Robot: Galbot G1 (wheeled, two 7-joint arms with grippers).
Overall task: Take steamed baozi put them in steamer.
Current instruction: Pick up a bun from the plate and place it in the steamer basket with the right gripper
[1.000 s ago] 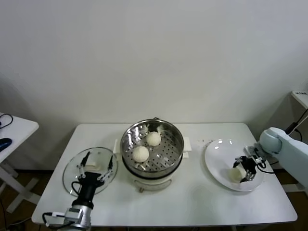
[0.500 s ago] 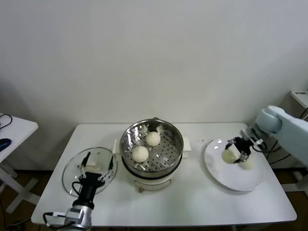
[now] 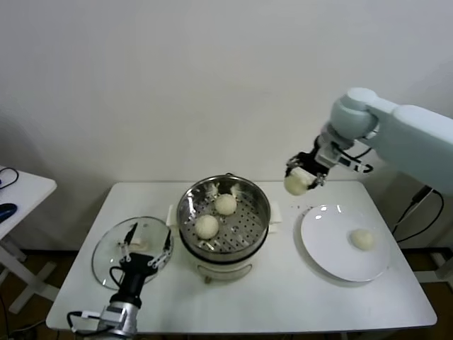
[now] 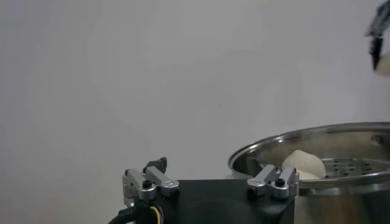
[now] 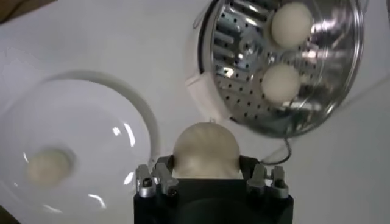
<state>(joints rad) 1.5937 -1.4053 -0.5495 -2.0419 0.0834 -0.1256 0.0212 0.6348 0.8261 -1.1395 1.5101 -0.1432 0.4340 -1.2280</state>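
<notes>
My right gripper (image 3: 300, 178) is shut on an off-white baozi (image 3: 295, 183) and holds it in the air between the steamer (image 3: 263, 205) and the white plate (image 3: 318, 237); the held bun also shows in the right wrist view (image 5: 206, 150). Two baozi (image 3: 226, 204) (image 3: 207, 226) lie on the perforated tray of the steel steamer, also in the right wrist view (image 5: 291, 22) (image 5: 280, 83). One baozi (image 3: 362, 239) stays on the plate, seen too in the right wrist view (image 5: 47, 167). My left gripper (image 3: 145, 246) is open and idle over the glass lid.
A round glass lid (image 3: 105, 256) lies flat on the white table (image 3: 283, 297) left of the steamer. A small side table (image 3: 28, 185) stands at the far left. A wall (image 3: 212, 85) is close behind the table.
My right gripper has lifted one baozi off the plate and carried it up and left toward the steamer. One bun remains on the plate. The left arm has not moved.
</notes>
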